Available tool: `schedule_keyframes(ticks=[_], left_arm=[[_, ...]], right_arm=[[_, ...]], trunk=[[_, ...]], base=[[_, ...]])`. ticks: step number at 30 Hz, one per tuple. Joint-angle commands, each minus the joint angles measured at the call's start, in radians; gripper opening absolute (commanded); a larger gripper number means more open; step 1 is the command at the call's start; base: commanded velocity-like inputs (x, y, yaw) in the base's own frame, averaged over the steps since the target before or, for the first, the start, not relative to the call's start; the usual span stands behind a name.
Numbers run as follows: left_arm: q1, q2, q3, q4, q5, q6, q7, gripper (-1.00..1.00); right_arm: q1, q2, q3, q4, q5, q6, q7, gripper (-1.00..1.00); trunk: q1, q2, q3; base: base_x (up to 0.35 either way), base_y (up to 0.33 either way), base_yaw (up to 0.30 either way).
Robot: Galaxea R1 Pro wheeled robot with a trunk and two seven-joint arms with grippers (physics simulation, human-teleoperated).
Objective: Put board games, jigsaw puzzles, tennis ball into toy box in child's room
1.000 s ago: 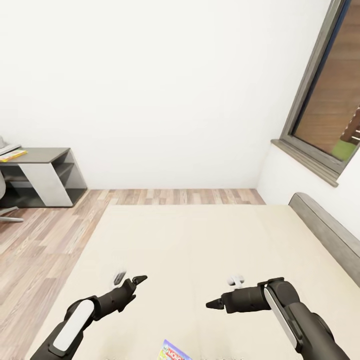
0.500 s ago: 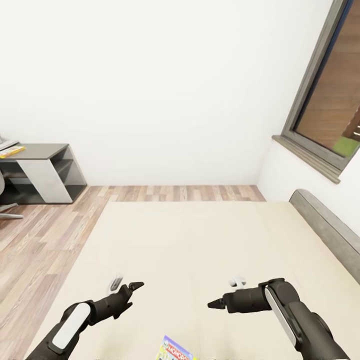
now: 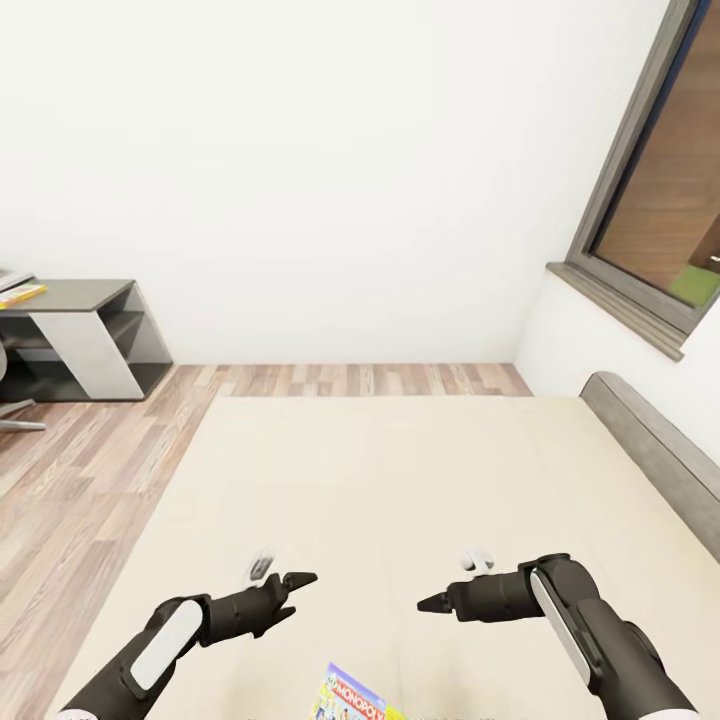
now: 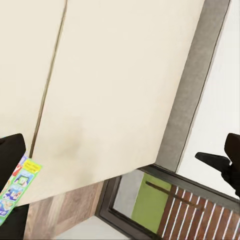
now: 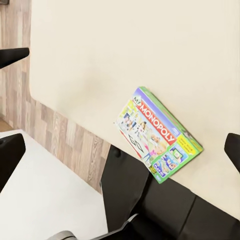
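Bed (image 3: 400, 480): wide beige mattress, grey headboard (image 3: 655, 455) along its right side in the head view; we stand at its near edge, both arms reaching out over it.

Monopoly box (image 3: 350, 698): flat, colourful, lying on the mattress at the bottom edge of the head view, between the two arms and nearer us than either gripper. In the right wrist view (image 5: 157, 134) it lies close to the mattress edge, lid up, print legible. In the left wrist view a corner of it shows (image 4: 17, 186).

Left gripper (image 3: 290, 583): above the mattress, apart from the box, holding nothing. In the left wrist view its fingers (image 4: 215, 161) stand widely spread.

Right gripper (image 3: 435, 604): above the mattress, apart from the box, empty. In the right wrist view its fingertips (image 5: 12, 55) stand well apart.

Desk unit (image 3: 85, 335): grey, against the far wall at left, on the wood floor (image 3: 90, 470); something yellow and flat (image 3: 22, 294) lies on top, too small for us to identify.

Window (image 3: 655, 190): dark frame, at the right.
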Motion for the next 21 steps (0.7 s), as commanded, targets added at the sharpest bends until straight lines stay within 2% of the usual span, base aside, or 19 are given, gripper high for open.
schedule_keyframes(ticks=[1,3,9,21], left_arm=[[-0.003,0.002,-0.015,0.001,-0.002,0.004,-0.031,1.0],[-0.007,0.004,-0.032,0.003,-0.013,0.007,-0.08,1.0],[-0.011,0.006,-0.051,0.005,-0.051,0.01,-0.152,1.0],[-0.013,0.008,-0.058,0.007,-0.072,0.007,-0.2,1.0]], right_arm=[[-0.001,-0.001,0.001,0.0,-0.01,0.008,-0.006,1.0],[-0.002,0.0,0.001,0.001,-0.01,0.008,-0.006,1.0],[-0.002,0.0,0.0,0.002,-0.01,0.008,-0.006,1.0],[-0.003,0.001,0.0,0.003,-0.01,0.008,-0.006,1.0]], trunk=[[0.001,-0.002,-0.004],[0.001,-0.002,-0.007],[0.001,-0.002,-0.017],[0.001,-0.002,-0.036]], base=[[0.0,0.0,0.0],[0.0,0.0,0.0],[0.0,0.0,0.0],[0.0,0.0,0.0]])
